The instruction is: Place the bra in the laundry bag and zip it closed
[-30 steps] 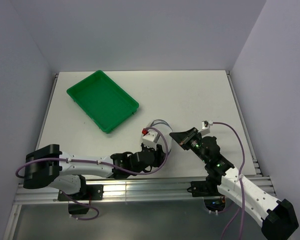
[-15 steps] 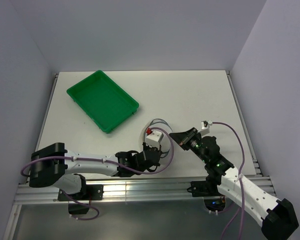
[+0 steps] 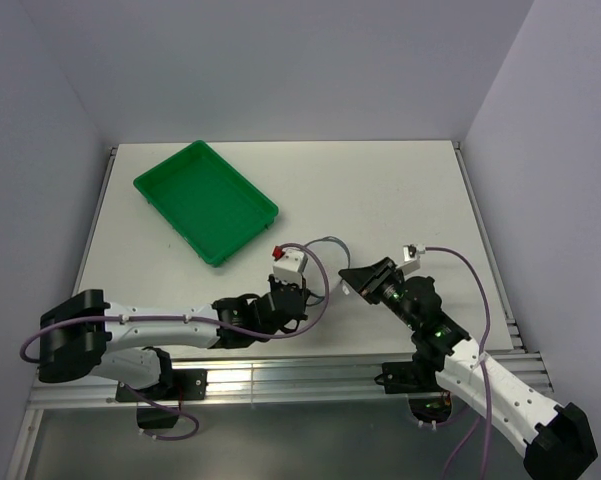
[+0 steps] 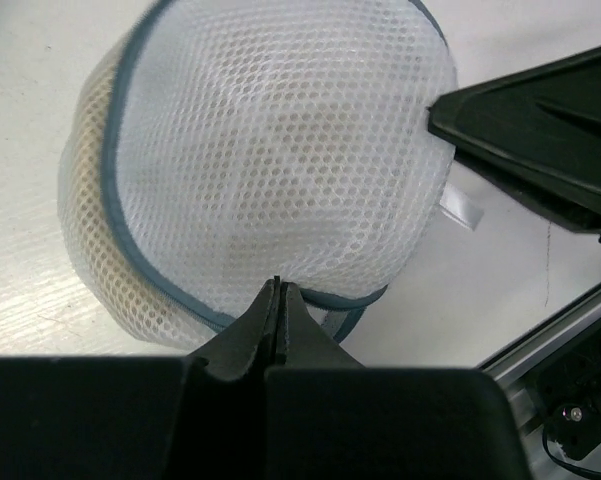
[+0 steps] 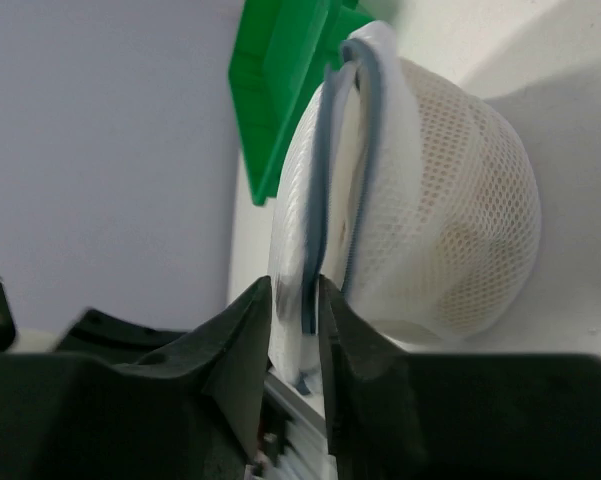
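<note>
The laundry bag (image 4: 280, 150), a round white mesh pouch with a blue-grey zipper rim, is held up between my two grippers. The mustard bra (image 4: 88, 245) shows faintly through the mesh, inside the bag. My left gripper (image 4: 279, 286) is shut, its tips pinched at the bag's zipper rim on the near side. My right gripper (image 5: 296, 288) stands slightly open, with the bag's (image 5: 450, 200) rim and a fold of mesh between its fingers. In the left wrist view, the right gripper (image 4: 438, 112) touches the bag's far right side. From above, the arms hide most of the bag.
A green plastic tray (image 3: 205, 200) sits at the back left of the table and shows behind the bag in the right wrist view (image 5: 280, 90). The table's near metal rail (image 4: 570, 340) runs close beside the bag. Purple cables loop over both wrists.
My left gripper has shut at the bag's rim and shifted left along the table. The right gripper's jaws have parted a little around the bag's edge.
</note>
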You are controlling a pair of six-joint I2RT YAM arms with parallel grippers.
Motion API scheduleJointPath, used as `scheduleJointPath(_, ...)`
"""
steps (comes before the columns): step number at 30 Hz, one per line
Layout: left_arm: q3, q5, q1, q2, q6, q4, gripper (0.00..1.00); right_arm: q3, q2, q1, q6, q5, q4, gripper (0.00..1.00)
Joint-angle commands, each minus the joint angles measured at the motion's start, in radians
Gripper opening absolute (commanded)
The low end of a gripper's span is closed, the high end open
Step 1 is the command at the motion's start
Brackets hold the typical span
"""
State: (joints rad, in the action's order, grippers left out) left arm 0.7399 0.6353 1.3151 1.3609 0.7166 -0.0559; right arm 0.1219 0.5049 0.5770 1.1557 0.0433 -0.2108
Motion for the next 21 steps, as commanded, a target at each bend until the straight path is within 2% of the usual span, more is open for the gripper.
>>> scheduleJointPath(1, -0.034, -0.002, -0.020, -0.051, -0.025, -0.105, 0.00, -0.005, -0.028, 0.011, -0.034, 0.026, 0.039, 0.35)
scheduleJointPath(7, -0.076, -0.071, -0.028, -0.080, -0.034, -0.182, 0.00, 0.015, -0.080, 0.012, -0.071, 0.030, 0.126, 0.70)
scheduleJointPath(13, -0.099, -0.091, -0.028, -0.103, -0.019, -0.214, 0.00, 0.013, -0.131, 0.015, -0.082, 0.052, 0.180, 0.94)
scheduleJointPath(16, -0.116, -0.100, -0.031, -0.117, -0.013, -0.232, 0.00, 0.031, -0.160, 0.021, -0.090, 0.064, 0.203, 0.99)
scheduleJointPath(21, -0.160, -0.147, -0.050, -0.166, -0.006, -0.278, 0.00, 0.051, -0.172, 0.029, -0.087, 0.075, 0.215, 1.00)
